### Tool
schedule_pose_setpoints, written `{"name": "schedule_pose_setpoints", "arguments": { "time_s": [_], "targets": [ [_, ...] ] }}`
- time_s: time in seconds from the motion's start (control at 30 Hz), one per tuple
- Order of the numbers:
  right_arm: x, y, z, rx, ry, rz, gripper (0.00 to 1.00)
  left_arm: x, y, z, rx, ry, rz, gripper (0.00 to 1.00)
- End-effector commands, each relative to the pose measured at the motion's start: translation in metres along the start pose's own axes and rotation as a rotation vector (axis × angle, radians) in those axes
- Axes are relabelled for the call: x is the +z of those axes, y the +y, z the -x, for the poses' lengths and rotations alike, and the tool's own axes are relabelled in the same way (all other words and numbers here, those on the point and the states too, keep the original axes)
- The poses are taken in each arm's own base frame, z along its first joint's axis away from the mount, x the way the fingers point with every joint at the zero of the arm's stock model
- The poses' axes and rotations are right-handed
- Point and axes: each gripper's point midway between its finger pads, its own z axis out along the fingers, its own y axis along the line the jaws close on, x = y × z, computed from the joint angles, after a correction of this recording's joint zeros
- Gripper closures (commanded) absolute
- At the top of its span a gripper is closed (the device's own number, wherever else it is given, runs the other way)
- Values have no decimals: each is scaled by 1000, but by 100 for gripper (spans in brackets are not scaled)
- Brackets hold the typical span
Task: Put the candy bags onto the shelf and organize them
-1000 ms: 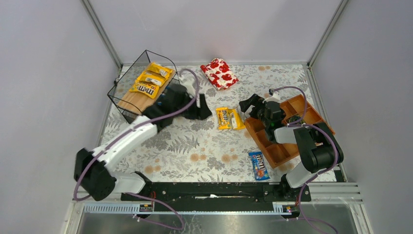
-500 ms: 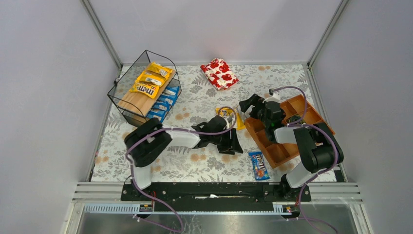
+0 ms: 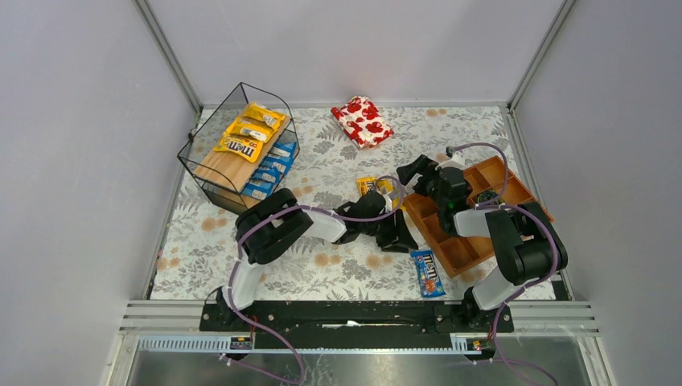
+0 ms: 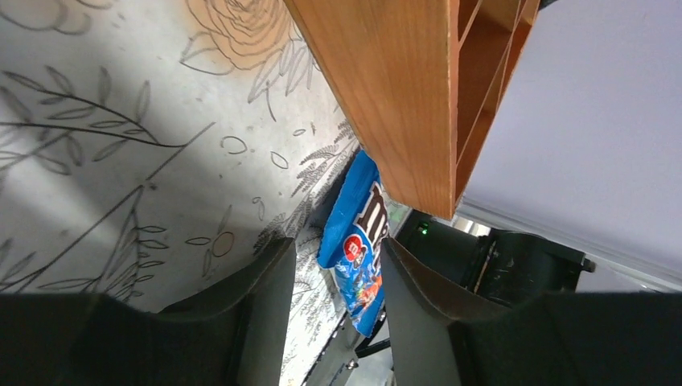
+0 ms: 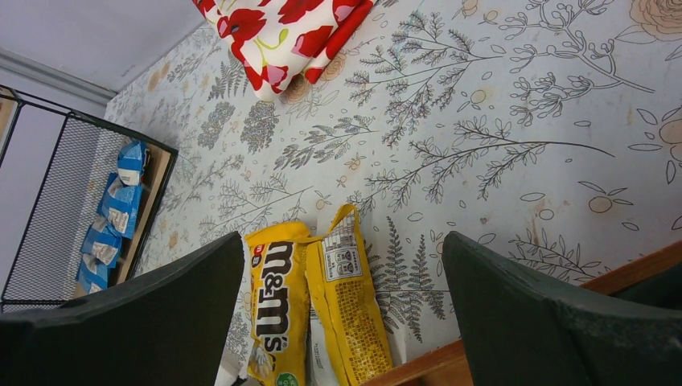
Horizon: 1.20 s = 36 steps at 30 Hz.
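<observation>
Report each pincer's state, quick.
Left pincer: open, empty, blue bag ahead.
Right pincer: open, empty, yellow bags ahead.

Yellow, brown lettering, on two candy bags (image 5: 277, 310); blue on lone packet (image 4: 358, 241). Pouch (image 3: 363, 121): red flowers on white. Tablecloth (image 3: 322, 269): pale, grey fern line-print, tan rosettes. Tray (image 4: 386, 88): orange-brown wood. Shelf (image 3: 215, 170): black wire, light boards, yellow bags (image 3: 251, 129) on upper tier, blue bags (image 3: 272, 170) on lower.

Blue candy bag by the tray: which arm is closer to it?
Left. The left gripper hangs just beside the blue bag; the right gripper is farther back, near the yellow bags.
</observation>
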Motion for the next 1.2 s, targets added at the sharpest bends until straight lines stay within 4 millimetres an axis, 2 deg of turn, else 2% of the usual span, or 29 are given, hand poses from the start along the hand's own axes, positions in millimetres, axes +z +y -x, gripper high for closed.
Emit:
{"name": "schedule_pose_setpoints", "arguments": {
  "time_s": [0.0,0.1,0.3,0.43,0.53,0.73,0.9,1.17],
  "targets": [
    [-2,10,16,-2,-50,39,0,11,10,-17,-27,61,-14,53],
    [-1,9,15,2,-47,40,0,14,4,-27,-42,103,-57,56],
    [-1,9,15,6,-45,42,0,16,10,-38,-22,127,-42,59],
    [-1,9,15,7,-46,44,0,21,8,-36,-32,124,-73,62],
    [-1,8,15,9,-46,41,0,25,9,-31,-42,106,-72,58],
    [-1,8,15,12,-45,42,0,20,26,-14,-66,21,5,56],
    [-1,8,15,14,-42,45,0,26,34,-13,-27,50,23,56],
    [-1,7,15,19,-43,44,0,22,19,-19,1,78,-59,70]
  ]
}}
